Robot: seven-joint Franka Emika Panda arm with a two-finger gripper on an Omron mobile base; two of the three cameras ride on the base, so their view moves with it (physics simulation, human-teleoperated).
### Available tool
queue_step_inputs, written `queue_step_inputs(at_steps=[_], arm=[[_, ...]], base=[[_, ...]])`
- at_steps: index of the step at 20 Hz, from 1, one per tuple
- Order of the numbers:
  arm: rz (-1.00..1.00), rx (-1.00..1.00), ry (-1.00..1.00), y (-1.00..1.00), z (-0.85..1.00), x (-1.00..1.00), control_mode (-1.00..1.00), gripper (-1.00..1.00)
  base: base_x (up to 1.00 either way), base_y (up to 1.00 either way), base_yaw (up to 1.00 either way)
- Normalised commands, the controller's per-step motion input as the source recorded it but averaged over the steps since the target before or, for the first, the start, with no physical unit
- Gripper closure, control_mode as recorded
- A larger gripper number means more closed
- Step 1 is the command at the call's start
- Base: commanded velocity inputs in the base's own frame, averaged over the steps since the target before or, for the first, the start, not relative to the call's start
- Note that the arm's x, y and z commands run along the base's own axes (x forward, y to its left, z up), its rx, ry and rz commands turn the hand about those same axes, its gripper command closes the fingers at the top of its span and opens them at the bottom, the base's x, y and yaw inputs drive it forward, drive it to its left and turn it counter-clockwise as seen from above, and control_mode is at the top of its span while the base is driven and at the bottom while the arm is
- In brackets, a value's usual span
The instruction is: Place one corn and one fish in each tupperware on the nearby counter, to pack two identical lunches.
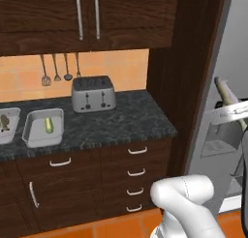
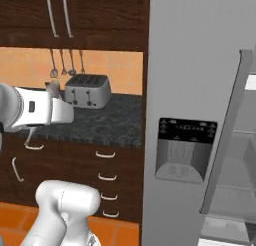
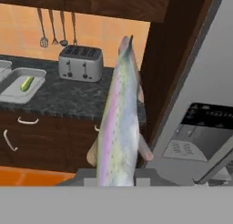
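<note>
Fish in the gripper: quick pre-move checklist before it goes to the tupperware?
1. Grip: gripper shut on the pale fish, which stands up from the fingers in the hand view: ok.
2. Target: right tupperware holds one husked corn and no fish: ok.
3. Left tupperware is cut off by the frame edge; a dark thing lies in it, full contents unclear: cannot tell.
4. Path: toaster stands right of the trays, with bare counter in front of it: ok.
5. Fridge door stands open on the right, away from the trays: ok.
</note>
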Motion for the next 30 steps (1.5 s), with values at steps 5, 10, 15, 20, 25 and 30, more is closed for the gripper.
queue_step_inputs(at_steps=[5,10,15,20,25,30], arm=[[0.00,0.00,0.00,0.00,0.00,0.00,1.00,1.00],[0.00,0.00,0.00,0.00,0.00,0.00,1.00,1.00],[0.00,0.00,0.00,0.00,0.00,0.00,1.00,1.00],[0.00,0.00,0.00,0.00,0.00,0.00,1.00,1.00],[0.00,0.00,0.00,0.00,0.00,0.00,1.00,1.00],[0.00,0.00,0.00,0.00,0.00,0.00,1.00,1.00]], base=[[-0.02,1.00,-0.03],[0.00,1.00,-0.03],[0.13,1.00,-0.01],[0.71,0.33,0.03],[1.00,-0.01,0.07],[0.71,0.00,0.05]])
